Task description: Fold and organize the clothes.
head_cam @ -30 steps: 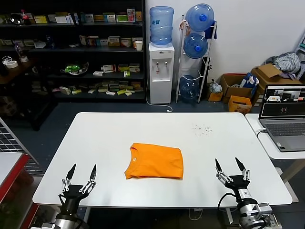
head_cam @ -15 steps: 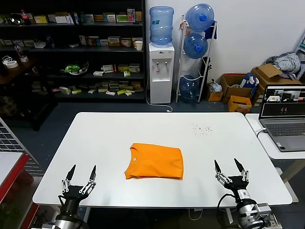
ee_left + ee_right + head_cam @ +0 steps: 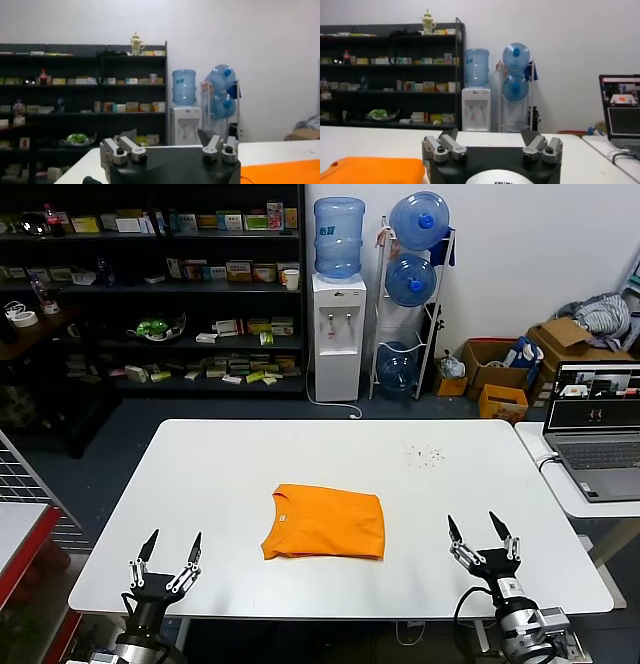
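Observation:
The orange T-shirt (image 3: 324, 521) lies folded into a neat rectangle in the middle of the white table (image 3: 220, 474), neckline at its left end. It also shows at the edge of the left wrist view (image 3: 280, 171) and of the right wrist view (image 3: 370, 170). My left gripper (image 3: 168, 546) is open and empty at the table's near left edge, well clear of the shirt. My right gripper (image 3: 478, 529) is open and empty at the near right edge, also apart from the shirt.
A second white table with an open laptop (image 3: 598, 424) stands at the right. Dark shelves (image 3: 150, 294), a water dispenser (image 3: 337, 334), a rack of water bottles (image 3: 412, 294) and cardboard boxes with a grey cloth heap (image 3: 600, 314) stand behind.
My right gripper has drifted slightly left along the table's near edge. The shirt and the left gripper have not moved.

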